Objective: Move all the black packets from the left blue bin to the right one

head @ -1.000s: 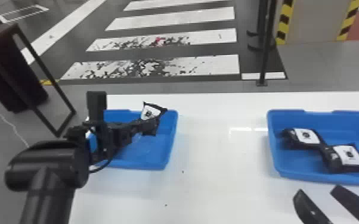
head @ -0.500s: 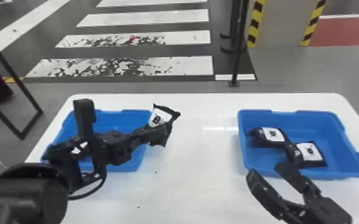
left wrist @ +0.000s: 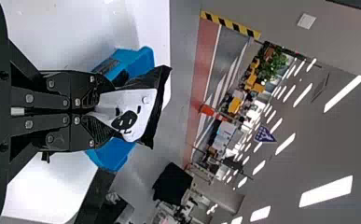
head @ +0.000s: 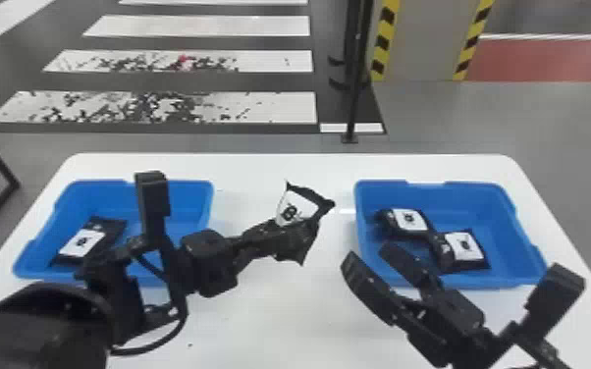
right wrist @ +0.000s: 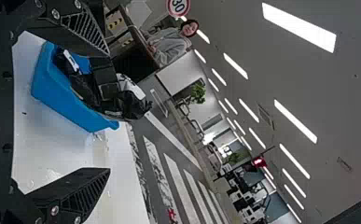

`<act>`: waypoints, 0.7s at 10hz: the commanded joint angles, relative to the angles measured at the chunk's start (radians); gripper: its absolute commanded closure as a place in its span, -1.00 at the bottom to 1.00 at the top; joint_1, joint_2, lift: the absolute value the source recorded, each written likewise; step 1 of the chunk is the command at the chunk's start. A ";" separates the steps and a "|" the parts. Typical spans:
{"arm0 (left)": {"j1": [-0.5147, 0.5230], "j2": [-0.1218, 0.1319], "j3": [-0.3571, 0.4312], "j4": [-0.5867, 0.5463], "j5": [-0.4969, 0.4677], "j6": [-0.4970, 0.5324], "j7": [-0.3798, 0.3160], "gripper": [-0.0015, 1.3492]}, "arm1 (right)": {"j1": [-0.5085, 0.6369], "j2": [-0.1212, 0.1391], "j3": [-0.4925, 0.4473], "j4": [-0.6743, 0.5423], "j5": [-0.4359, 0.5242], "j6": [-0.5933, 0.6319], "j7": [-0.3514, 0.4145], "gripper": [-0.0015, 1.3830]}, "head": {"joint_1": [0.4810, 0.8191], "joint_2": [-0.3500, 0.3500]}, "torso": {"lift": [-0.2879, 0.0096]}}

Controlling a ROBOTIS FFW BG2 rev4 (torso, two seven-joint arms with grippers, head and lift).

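One black packet with a white label (left wrist: 143, 112), pinched by one end in my left end effector (left wrist: 104, 112), over the white bench (head: 270, 314) between the bins. My right end effector (head: 369, 251) stands wide nearby, by the near left side of the right blue plastic bin (head: 476, 185). If handover is next, poor alignment could knock fingers together or twist the packet; letting go left too soon would drop it on the bench. If lowered, the right fingers might snag the bin rim. Two packets (head: 407, 221) lie inside; another (head: 81, 243) lies in the left blue plastic bin (head: 204, 196).
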 commanded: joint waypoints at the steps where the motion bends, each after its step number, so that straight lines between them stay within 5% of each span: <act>1: -0.006 0.004 -0.054 0.000 0.028 0.004 0.000 0.70 | -0.037 -0.007 0.004 0.035 -0.017 0.000 0.000 -0.78 | 0.27 -0.07 | -0.01; 7: 0.002 0.007 -0.149 0.000 0.082 0.041 0.000 0.70 | -0.103 -0.016 -0.020 0.089 -0.056 -0.022 -0.025 -0.72 | 0.27 -0.43 | -0.01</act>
